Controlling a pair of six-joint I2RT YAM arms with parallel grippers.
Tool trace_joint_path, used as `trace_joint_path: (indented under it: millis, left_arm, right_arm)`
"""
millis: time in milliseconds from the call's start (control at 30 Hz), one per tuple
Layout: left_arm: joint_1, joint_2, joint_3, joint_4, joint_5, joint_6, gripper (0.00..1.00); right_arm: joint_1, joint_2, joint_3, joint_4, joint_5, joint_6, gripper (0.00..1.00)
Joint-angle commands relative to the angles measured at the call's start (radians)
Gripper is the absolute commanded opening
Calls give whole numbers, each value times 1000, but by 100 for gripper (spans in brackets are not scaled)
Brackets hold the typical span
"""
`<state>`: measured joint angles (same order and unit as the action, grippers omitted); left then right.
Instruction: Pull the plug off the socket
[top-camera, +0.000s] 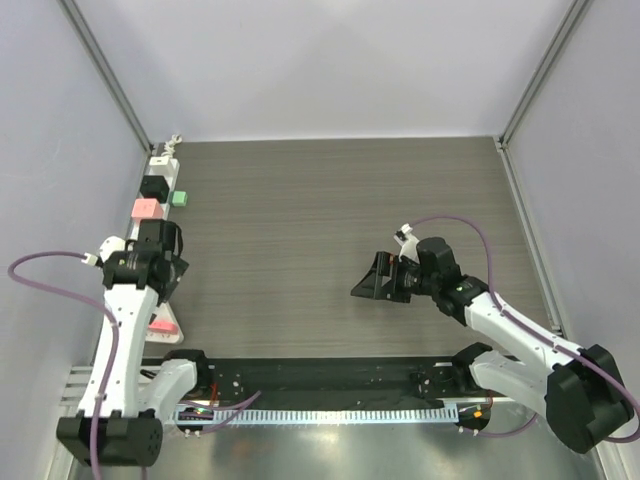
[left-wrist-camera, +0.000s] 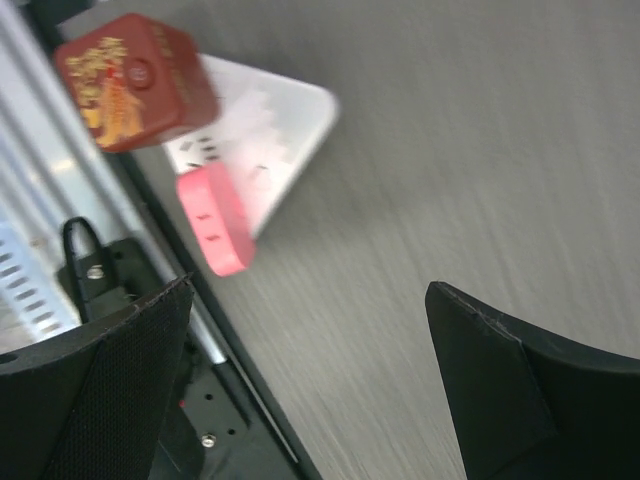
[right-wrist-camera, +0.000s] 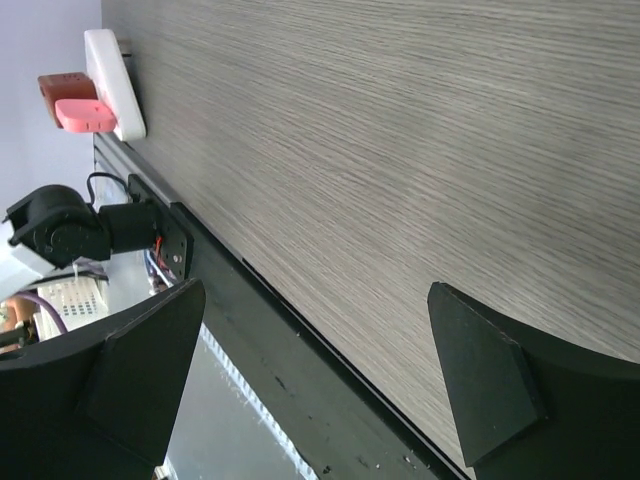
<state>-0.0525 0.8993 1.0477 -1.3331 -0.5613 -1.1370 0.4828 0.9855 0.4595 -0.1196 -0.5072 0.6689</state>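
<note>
The left gripper (left-wrist-camera: 310, 295) has its 2 fingers (left-wrist-camera: 110, 390) spread wide, with only bare wood-grain table (left-wrist-camera: 480, 150) between them. Beyond the tip of the finger at the left of the wrist view lies the rounded end of the socket (left-wrist-camera: 275, 125). A pink plug (left-wrist-camera: 215, 220) on it sits nearest that finger, and a red plug (left-wrist-camera: 135, 80) sits farther out. The right gripper (right-wrist-camera: 315, 290) is likewise spread and empty, well apart from the socket, which lies far past its fingers along the table's edge.
</note>
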Motion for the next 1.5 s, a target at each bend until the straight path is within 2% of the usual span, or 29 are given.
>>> trace_joint_path:
  millis: [0, 167, 367, 500, 833, 1000, 1200, 1400, 1433, 1467]
  left_arm:
    - [117, 49, -52, -44, 35, 77, 100]
    - [193, 27, -104, 0, 53, 62, 100]
    - [284, 0, -192, 57, 129, -3, 91]
    - [296, -45, -244, 90, 127, -36, 84]
    - [304, -33, -268, 121, 107, -72, 74]
    - [307, -62, -310, 138, 116, -101, 66]
    - [310, -57, -314, 158, 92, -104, 61]
    - [318, -45, -340, 187, 116, -98, 50]
    - [316, -48, -345, 193, 120, -96, 42]
    - [318, -51, -348, 204, 121, -96, 40]
  right_arm:
    - [7, 5, 53, 52, -56, -42, 100]
    - [5, 33, 44, 156, -77, 3, 100]
    - [54, 119, 73, 251, -120, 28, 100]
    - [106, 197, 122, 293, -111, 27, 100]
    - [252, 484, 361, 425, -91, 80, 100]
    - [324, 625, 494, 446, -90, 107, 100]
    - [355, 765, 671, 422, -123, 113, 100]
    - [356, 915, 856, 377, -154, 123, 100]
    - [358, 930, 890, 371, -157, 123, 100]
    - [356, 956, 901, 370, -166, 123, 100]
